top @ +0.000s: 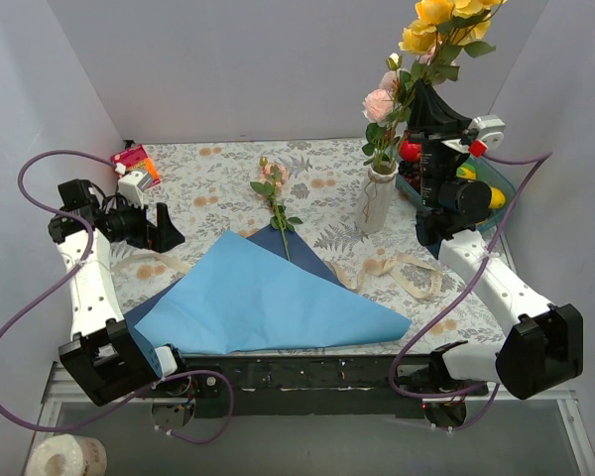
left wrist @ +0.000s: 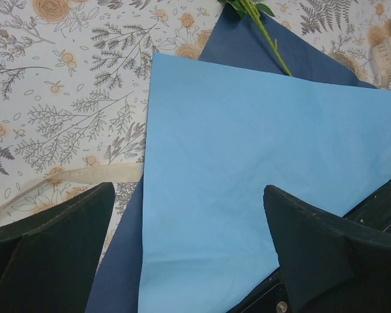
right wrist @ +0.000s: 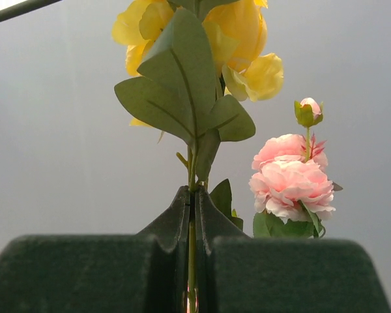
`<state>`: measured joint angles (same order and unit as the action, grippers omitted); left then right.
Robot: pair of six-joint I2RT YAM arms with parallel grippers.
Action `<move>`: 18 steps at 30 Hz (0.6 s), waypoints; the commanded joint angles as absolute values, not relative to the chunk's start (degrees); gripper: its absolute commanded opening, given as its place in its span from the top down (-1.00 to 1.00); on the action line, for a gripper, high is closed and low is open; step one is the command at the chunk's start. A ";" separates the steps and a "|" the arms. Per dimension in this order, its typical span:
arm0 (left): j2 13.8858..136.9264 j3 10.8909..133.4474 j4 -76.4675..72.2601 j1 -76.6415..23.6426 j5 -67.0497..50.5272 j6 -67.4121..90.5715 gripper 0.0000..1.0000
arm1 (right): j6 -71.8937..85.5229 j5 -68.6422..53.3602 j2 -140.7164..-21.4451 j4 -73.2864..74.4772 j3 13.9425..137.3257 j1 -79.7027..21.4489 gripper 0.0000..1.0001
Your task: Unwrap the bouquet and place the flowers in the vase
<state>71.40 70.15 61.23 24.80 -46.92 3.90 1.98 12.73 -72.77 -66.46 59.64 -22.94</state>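
**One lifted, one potted, one lying flat**

The yellow flowers point(top: 444, 18) stand upright in the right gripper point(top: 431, 104), its jaws pressed together on the green stem. They are held high, just beside and above the white vase point(top: 377, 203). A pink rose point(top: 379, 102) sits in the vase. Another pink stem point(top: 275, 193) lies on the unfolded blue paper point(top: 268, 297), with the cream ribbon point(top: 407, 276) nearby. Over the left of the table point(top: 208, 164), the left gripper point(top: 165, 230) hangs with its jaws spread wide, holding nothing.

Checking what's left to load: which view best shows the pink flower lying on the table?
Top external: the whole pink flower shows, bloom on the tablecloth, stem end on the dark blue paper. Left wrist catches only its green stem. Right wrist does not show it.
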 commanded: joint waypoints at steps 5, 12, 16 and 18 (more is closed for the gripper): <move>71.28 71.89 60.91 25.14 -46.32 3.34 -0.96 | 5.89 14.24 -74.18 -78.92 56.43 -22.24 0.97; 71.81 73.04 61.70 25.14 -46.32 2.99 -0.96 | 6.15 15.20 -75.06 -81.12 52.48 -22.15 0.97; 71.72 72.60 61.61 25.14 -46.50 2.99 -0.96 | 5.28 15.91 -75.93 -81.82 50.36 -22.06 0.97; 71.63 72.51 61.79 25.14 -46.58 2.90 -0.96 | 5.19 16.17 -76.46 -82.52 49.57 -22.06 0.97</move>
<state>72.05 71.00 61.34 24.91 -45.95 3.81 5.63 14.15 -75.92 -72.73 50.35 -22.46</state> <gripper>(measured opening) 0.982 0.048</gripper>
